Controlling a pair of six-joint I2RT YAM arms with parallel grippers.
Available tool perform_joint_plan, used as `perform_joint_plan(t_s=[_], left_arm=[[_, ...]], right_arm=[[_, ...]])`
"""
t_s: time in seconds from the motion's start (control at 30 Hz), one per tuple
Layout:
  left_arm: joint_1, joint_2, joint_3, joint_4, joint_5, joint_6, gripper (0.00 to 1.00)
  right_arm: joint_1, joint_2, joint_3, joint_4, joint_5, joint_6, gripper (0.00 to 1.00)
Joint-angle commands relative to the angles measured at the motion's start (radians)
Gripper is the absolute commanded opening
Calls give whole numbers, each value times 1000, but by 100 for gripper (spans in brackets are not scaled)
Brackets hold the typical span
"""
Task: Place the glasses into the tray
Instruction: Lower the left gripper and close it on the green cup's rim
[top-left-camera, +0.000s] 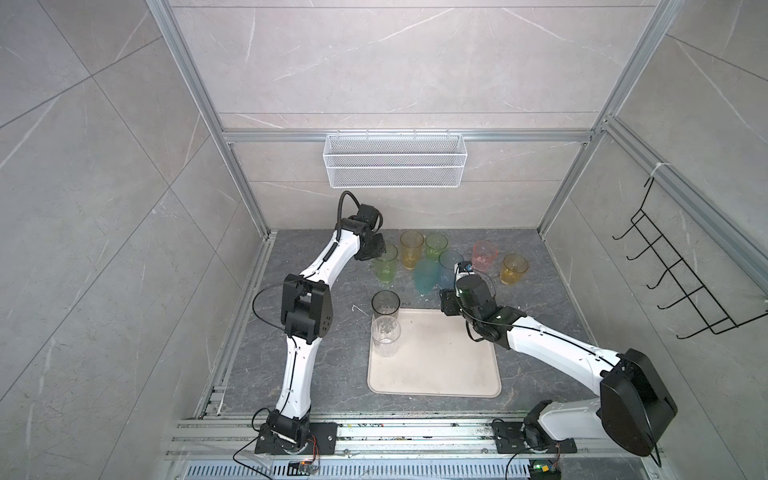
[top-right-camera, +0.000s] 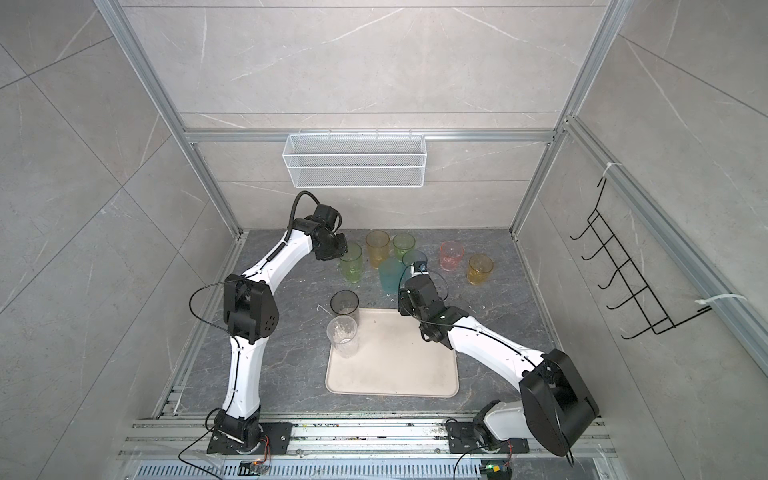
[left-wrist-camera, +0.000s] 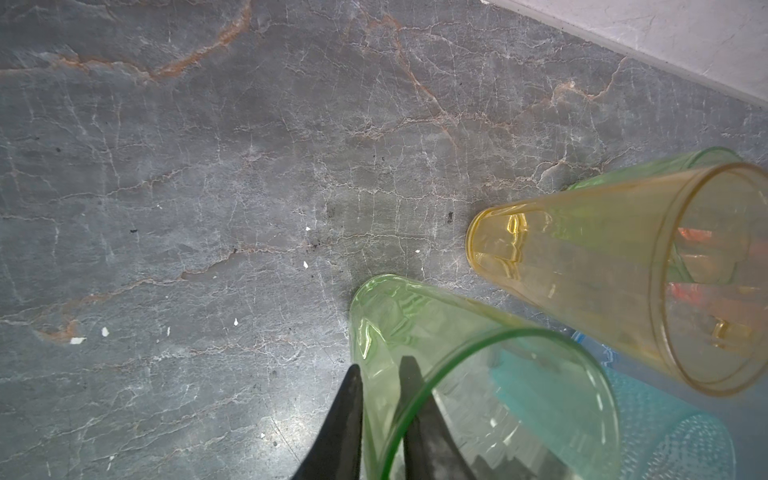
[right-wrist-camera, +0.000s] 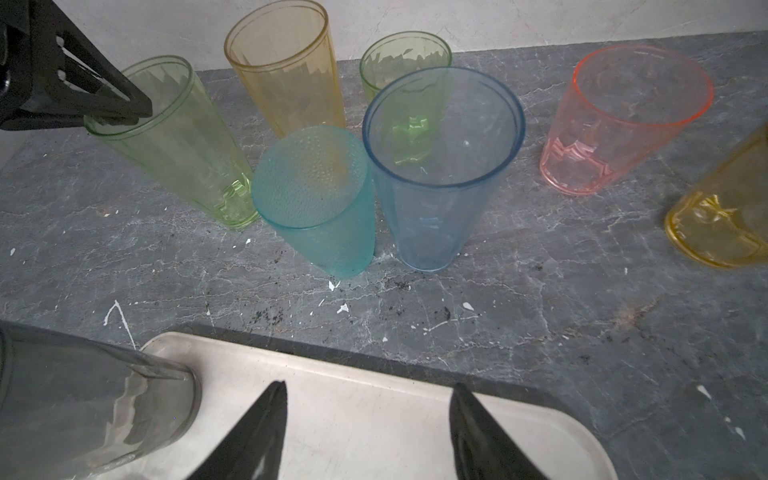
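Observation:
My left gripper (left-wrist-camera: 382, 365) is shut on the wall of the tall green glass (top-left-camera: 385, 268) at the back left, one finger inside the rim and one outside. Beside that glass stand a tall amber (right-wrist-camera: 286, 66), a short green (right-wrist-camera: 405, 62), a teal (right-wrist-camera: 316, 195), a blue (right-wrist-camera: 440, 166), a pink (right-wrist-camera: 623, 116) and a short amber glass (right-wrist-camera: 723, 220). A smoky grey glass (top-left-camera: 385, 305) and a clear glass (top-left-camera: 385, 336) stand along the left edge of the cream tray (top-left-camera: 436, 357). Over the tray's far edge my right gripper (right-wrist-camera: 368, 386) hangs open and empty.
A white wire mesh basket (top-left-camera: 395, 160) hangs on the back wall. A black wire hook rack (top-left-camera: 673, 270) is fixed to the right wall. The dark stone floor (top-left-camera: 540, 291) carries white flecks and crumbs. Aluminium frame posts stand at the corners.

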Motion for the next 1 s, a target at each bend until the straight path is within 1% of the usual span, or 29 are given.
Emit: perform_joint_plan(t_s=[0.0, 0.13, 0.3, 0.63, 0.97], left_arm=[[5, -15, -4, 17, 12, 15, 15], [5, -24, -5, 20, 14, 16, 7], [5, -58, -20, 25, 10, 22, 0], [2, -181, -58, 27, -3, 13, 0], [-22, -328, -59, -100, -24, 33, 0]], right_arm=[[-3, 6, 21, -11, 20, 5, 64], [-2, 7, 21, -13, 21, 4, 64], [-2, 7, 23, -12, 21, 4, 64], [-3, 9, 23, -15, 19, 5, 64], [-3, 7, 23, -15, 16, 8, 64]])
